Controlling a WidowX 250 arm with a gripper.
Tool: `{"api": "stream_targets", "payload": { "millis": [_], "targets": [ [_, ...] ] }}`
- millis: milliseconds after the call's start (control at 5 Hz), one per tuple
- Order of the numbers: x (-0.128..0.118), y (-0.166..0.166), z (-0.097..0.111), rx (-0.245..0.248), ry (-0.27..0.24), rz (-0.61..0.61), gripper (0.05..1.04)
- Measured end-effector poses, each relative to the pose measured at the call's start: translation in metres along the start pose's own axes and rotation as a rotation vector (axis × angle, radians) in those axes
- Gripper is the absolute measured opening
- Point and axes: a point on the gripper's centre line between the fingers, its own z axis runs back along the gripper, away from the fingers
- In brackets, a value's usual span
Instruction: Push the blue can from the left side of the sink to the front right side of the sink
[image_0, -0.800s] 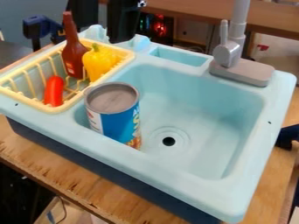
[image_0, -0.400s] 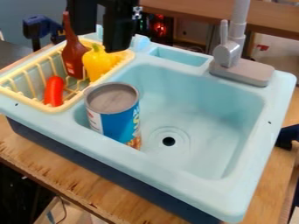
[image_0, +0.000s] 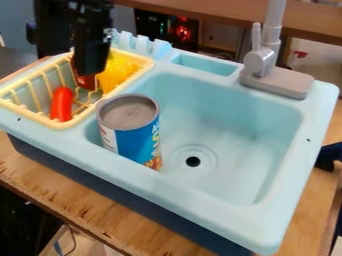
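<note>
In the camera view, taken as a clock face, the black claw is seen at about 10 to 11 o'clock, hanging over the basket. How far the claw is opened cannot be told, and whether something is held by it cannot be told either. Nearest to it are the brown-red bottle and the yellow pepper. Of the bottle, a part is hidden behind the claw, and whether the two are touching cannot be made out. The pepper is placed just beside the bottle, at about 2 o'clock in the basket, and its upper part is partly covered by the claw. The red piece is found at 7 o'clock in the same basket, leaning on its bars.

The basket is set at the 10 o'clock corner of the light blue sink. Inside the basin, the can is stood at 9 o'clock, with its grey lid turned upward. The drain is seen near the can, toward 4 o'clock from it. The grey tap is mounted behind the basin, at 1 to 2 o'clock. The sink is supported by a wooden table.
</note>
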Motion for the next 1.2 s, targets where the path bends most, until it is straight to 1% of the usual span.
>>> {"api": "stream_targets", "payload": {
  "millis": [200, 400, 600, 800, 1000, 1200],
  "targets": [
    [-0.005, 0.018, -0.005, -0.002, -0.006, 0.052, 1.0],
    [-0.001, 0.027, -0.011, 0.008, -0.01, 0.059, 1.0],
    [0.01, 0.034, -0.027, 0.02, 0.022, 0.048, 1.0],
    [0.014, 0.036, -0.032, 0.038, 0.006, 0.051, 1.0],
    [0.016, 0.036, -0.035, 0.045, -0.008, 0.041, 1.0],
    [0.019, 0.037, -0.04, 0.046, -0.006, 0.038, 1.0]
  ]
}}
